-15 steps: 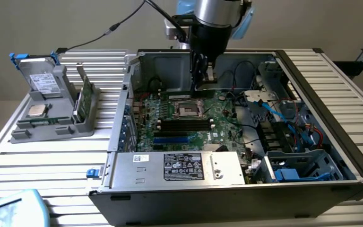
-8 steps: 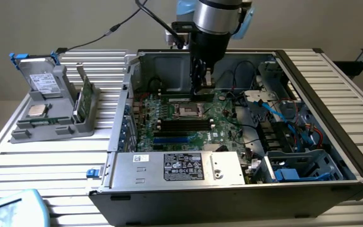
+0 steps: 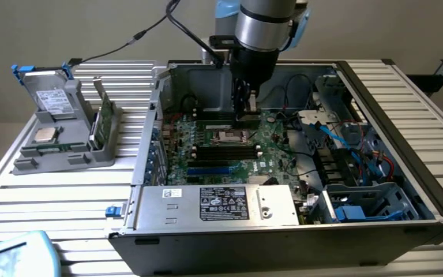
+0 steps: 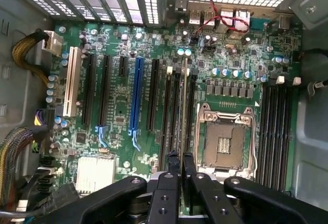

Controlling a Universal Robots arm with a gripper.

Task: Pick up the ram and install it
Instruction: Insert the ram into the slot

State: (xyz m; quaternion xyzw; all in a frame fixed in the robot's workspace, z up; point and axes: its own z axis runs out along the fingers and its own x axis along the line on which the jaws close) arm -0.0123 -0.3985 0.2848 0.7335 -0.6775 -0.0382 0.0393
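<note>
Pincer (image 4: 181, 158) nearly closed, pinching ram (image 4: 183, 96) edge-on, upright, probably to line it up with the slots (image 4: 169, 111). In the exterior view it sits at 12 o'clock of the CPU socket (image 3: 229, 137).

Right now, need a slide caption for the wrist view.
Gripper holds the ram edge-on, lined up along the slots beside the CPU socket.

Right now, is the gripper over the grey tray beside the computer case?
No, the gripper, holding the ram, is down inside the open computer case, above the motherboard.
</note>
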